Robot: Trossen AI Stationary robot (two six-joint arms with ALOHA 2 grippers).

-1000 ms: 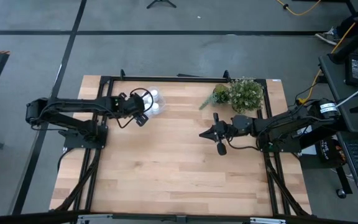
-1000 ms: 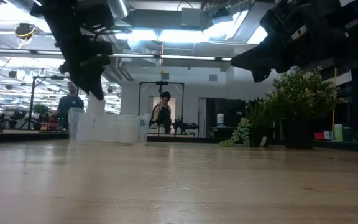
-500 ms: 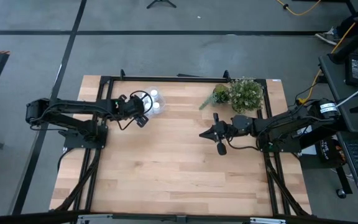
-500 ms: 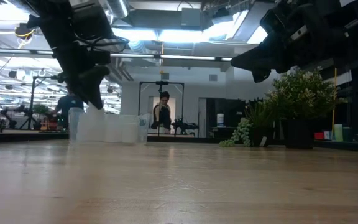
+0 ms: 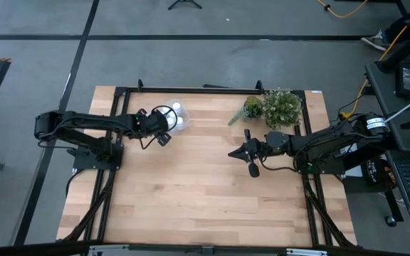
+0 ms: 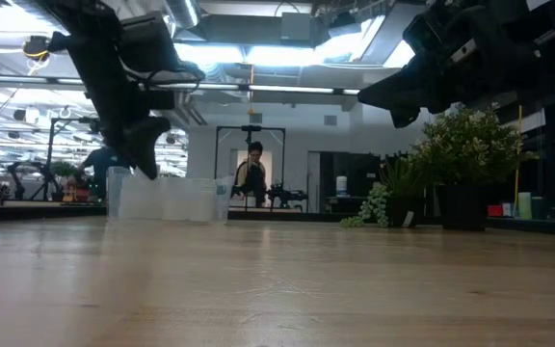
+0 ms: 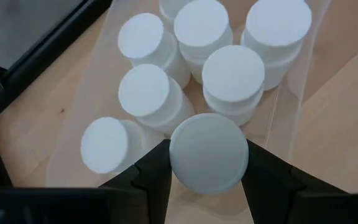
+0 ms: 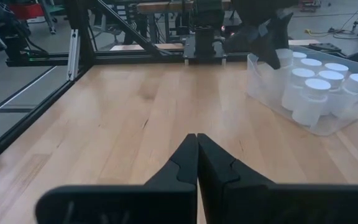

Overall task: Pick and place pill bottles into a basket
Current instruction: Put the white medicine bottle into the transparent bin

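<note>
From above, the clear basket (image 5: 177, 118) sits near the far edge of the wooden table (image 5: 191, 192), left of centre, with white caps of pill bottles (image 5: 179, 121) showing inside it; how many cannot be told from here. The left end effector (image 5: 164, 132) hangs just beside the basket's near-left corner. The right end effector (image 5: 234, 153) hovers over the table's middle right, well apart from the basket, and a green plant (image 5: 275, 107) stands at the far right edge.

At table height, the basket (image 6: 167, 200) appears as a pale see-through box on the far left of the table, its contents only a whitish blur. The left end effector (image 6: 141, 154) comes down in front of its left end. The plant (image 6: 456, 159) rises at the right, and a person (image 6: 252, 175) stands in the room behind.

The left wrist view looks straight down into the basket (image 7: 291, 81): seven pill bottles (image 7: 232, 78) stand upright and packed close together inside. An eighth bottle (image 7: 209, 152) is clamped between the left end effector's dark fingers (image 7: 151, 174), its cap toward the camera, above the basket's near end. This grip shows in no other view.

The right wrist view shows the right end effector (image 8: 196, 146) with its fingers pressed together and holding nothing, above bare table. Farther off, the basket (image 8: 266, 84) stands with upright bottles (image 8: 316, 96) in it, the left end effector (image 8: 267, 43) above its far end.
</note>
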